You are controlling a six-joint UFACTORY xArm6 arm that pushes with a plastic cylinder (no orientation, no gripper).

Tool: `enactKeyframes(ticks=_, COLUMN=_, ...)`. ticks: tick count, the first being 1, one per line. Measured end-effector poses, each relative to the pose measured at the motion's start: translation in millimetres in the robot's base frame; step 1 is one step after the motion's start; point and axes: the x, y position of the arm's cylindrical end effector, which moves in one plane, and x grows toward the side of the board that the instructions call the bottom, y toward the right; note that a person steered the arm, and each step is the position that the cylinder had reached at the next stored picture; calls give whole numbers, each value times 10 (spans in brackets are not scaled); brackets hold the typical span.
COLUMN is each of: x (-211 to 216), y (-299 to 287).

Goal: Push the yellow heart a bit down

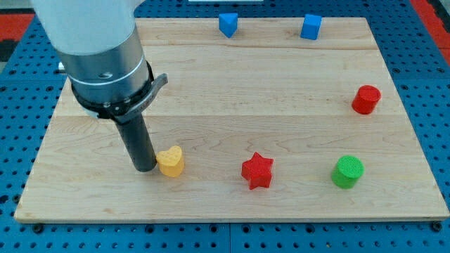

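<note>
The yellow heart (171,161) lies on the wooden board (232,105) at the lower left of the middle. My tip (145,169) rests on the board just to the view's left of the heart, touching or almost touching its left side. The dark rod rises from the tip to the large grey arm body at the view's upper left.
A red star (257,171) lies to the right of the heart. A green cylinder (348,171) sits at the lower right, a red cylinder (366,99) at the right edge. Two blue blocks (228,24) (311,27) stand at the top edge.
</note>
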Motion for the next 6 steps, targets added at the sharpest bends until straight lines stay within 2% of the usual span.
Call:
enactKeyframes(ticks=1, x=91, y=-71)
enactKeyframes(ticks=2, x=-419, y=21)
enactKeyframes(ticks=3, x=-497, y=433)
enactKeyframes(ticks=6, x=-251, y=494)
